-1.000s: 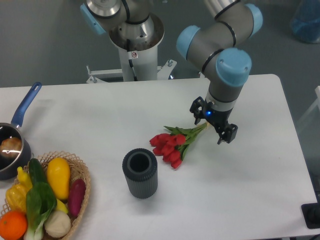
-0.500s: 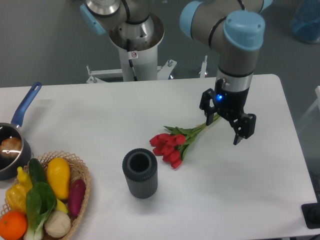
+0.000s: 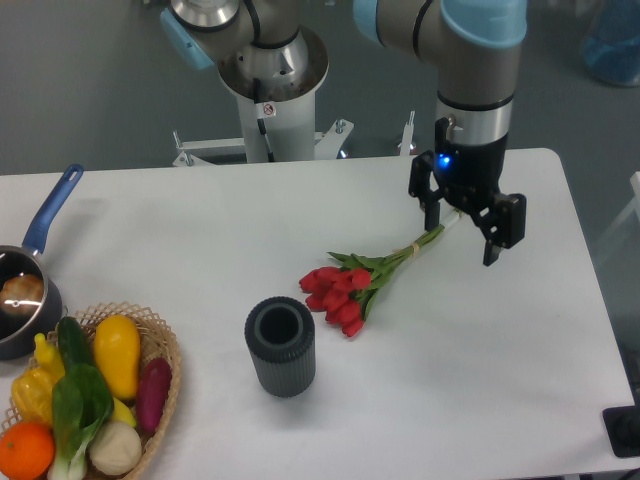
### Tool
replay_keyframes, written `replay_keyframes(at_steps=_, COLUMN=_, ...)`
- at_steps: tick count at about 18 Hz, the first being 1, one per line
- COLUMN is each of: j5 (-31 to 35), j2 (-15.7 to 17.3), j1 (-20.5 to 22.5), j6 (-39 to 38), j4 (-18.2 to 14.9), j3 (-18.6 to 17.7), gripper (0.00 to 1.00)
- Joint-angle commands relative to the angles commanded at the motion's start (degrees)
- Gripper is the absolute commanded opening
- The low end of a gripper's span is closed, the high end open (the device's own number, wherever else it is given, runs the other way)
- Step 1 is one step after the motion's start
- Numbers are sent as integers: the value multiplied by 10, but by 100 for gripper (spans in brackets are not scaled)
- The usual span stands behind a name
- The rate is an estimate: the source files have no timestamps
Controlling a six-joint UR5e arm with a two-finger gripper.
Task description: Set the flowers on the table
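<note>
The flowers [image 3: 350, 283], red tulips with green stems tied with tan string, lie flat on the white table [image 3: 200, 230] near its middle, blooms toward the vase and stem ends pointing up and right. My gripper [image 3: 462, 240] hangs open above the stem ends, clear of them, with nothing between its fingers.
A dark ribbed vase [image 3: 280, 346] stands upright in front of the blooms. A wicker basket [image 3: 160, 340] of produce sits at the front left corner. A pot with a blue handle [image 3: 35, 270] is at the left edge. The robot base [image 3: 268, 90] stands behind the table.
The gripper has risen and shifted right, away from the stems. The flowers stay lying on the table where they were.
</note>
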Motion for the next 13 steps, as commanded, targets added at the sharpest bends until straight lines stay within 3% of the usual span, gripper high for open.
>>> replay_keyframes(at_steps=3, j5=1, j2=4, j1=10, j6=34, j4=-1, j3=-5, gripper=100)
replay_keyframes(at_steps=7, j5=2, j2=17, j1=33, j6=141, j4=-2, j3=-23, gripper=100)
replay_keyframes(at_steps=13, j5=-1, j2=20, j1=38, j6=144, j4=1, j3=-27, gripper=100)
